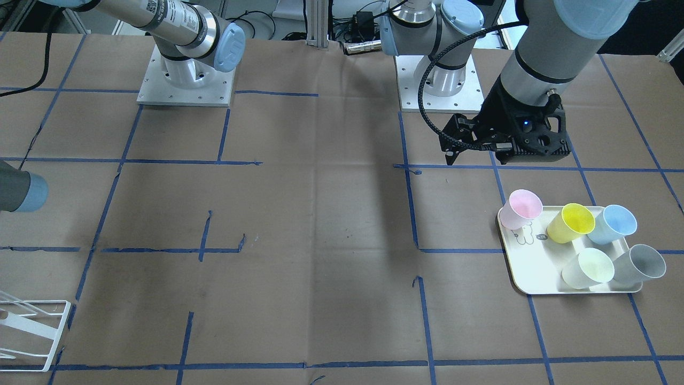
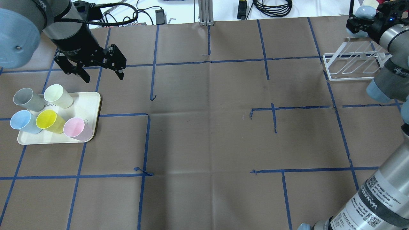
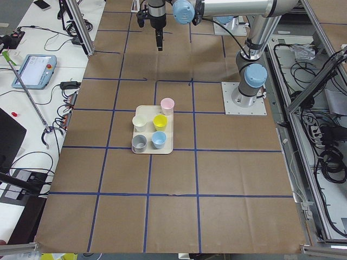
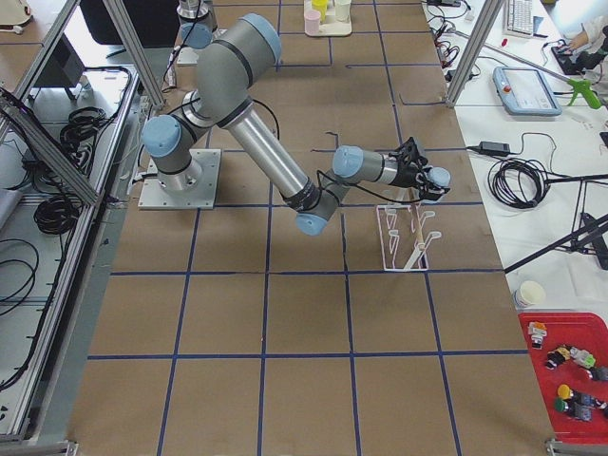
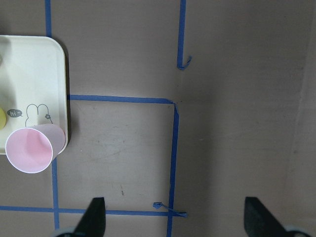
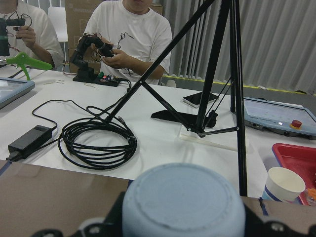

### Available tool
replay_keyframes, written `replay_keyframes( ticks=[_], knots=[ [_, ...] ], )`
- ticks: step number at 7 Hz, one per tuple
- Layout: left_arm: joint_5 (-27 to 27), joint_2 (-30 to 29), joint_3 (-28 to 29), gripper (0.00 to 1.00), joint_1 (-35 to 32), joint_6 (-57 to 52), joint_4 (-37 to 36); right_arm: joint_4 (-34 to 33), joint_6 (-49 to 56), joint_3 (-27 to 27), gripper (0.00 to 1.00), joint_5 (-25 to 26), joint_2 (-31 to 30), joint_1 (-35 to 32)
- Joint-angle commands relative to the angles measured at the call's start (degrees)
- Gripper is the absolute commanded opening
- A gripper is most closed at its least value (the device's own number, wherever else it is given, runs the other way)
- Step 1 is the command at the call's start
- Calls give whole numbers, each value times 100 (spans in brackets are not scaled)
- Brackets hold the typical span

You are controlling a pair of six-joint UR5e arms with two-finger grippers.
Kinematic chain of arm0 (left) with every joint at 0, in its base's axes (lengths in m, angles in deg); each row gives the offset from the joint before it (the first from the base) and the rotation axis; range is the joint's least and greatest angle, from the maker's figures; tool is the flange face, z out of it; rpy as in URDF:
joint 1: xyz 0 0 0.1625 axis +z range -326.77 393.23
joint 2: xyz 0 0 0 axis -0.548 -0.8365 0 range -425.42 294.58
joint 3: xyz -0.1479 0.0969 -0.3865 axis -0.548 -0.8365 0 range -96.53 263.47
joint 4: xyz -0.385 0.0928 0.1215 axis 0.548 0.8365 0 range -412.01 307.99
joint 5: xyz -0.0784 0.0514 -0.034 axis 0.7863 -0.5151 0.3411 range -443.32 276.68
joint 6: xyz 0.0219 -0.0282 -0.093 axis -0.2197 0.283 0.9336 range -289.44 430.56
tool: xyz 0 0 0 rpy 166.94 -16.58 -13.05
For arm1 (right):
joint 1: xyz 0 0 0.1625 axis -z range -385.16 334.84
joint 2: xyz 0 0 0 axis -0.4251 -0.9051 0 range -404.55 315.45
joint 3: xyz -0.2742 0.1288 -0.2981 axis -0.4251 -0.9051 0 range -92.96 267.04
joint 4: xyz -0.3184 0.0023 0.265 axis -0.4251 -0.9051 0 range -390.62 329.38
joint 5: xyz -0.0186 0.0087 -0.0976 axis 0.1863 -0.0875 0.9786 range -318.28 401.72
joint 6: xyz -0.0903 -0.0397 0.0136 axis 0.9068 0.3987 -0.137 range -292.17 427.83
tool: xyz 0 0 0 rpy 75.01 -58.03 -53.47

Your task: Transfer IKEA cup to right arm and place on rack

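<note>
Right gripper (image 2: 364, 19) pinched pale blue cup (image 6: 182, 202), at 1 o'clock of rack (image 2: 353, 64) in overhead view. Step likely needed slow descent, mouth over slanted rod, and release only once seated. Left gripper (image 2: 104, 78) was spread, empty, with tray (image 2: 92, 102) at 7 o'clock.

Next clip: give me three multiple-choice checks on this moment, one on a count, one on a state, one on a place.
1. Cups on the tray: A. three B. five C. seven
2. The left gripper is: A. shut on a pink cup B. open, empty C. shut on the tray's rim
3. The right gripper is: A. over the tray B. beside the left gripper C. by the rack
1 B: pink, yellow, blue, cream, grey. 2 B: jaws wide apart, nothing between. 3 C: it hangs at the rods with its held cup.
</note>
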Motion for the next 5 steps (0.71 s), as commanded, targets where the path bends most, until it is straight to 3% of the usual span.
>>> replay_keyframes(
  ticks=[1,2,3,4,5],
  knots=[
    [-3,0,-6,99,0,7,0,4,0,143,32,2,3,17],
    [-3,0,-6,99,0,7,0,4,0,143,32,11,-6,26],
    [-11,0,-15,99,0,7,0,4,0,143,46,11,-6,26],
    [-12,-8,-6,99,0,7,0,4,-35,143,66,11,-6,34],
    [-12,-9,-15,99,0,7,0,4,-235,143,95,11,-6,35]
  ],
)
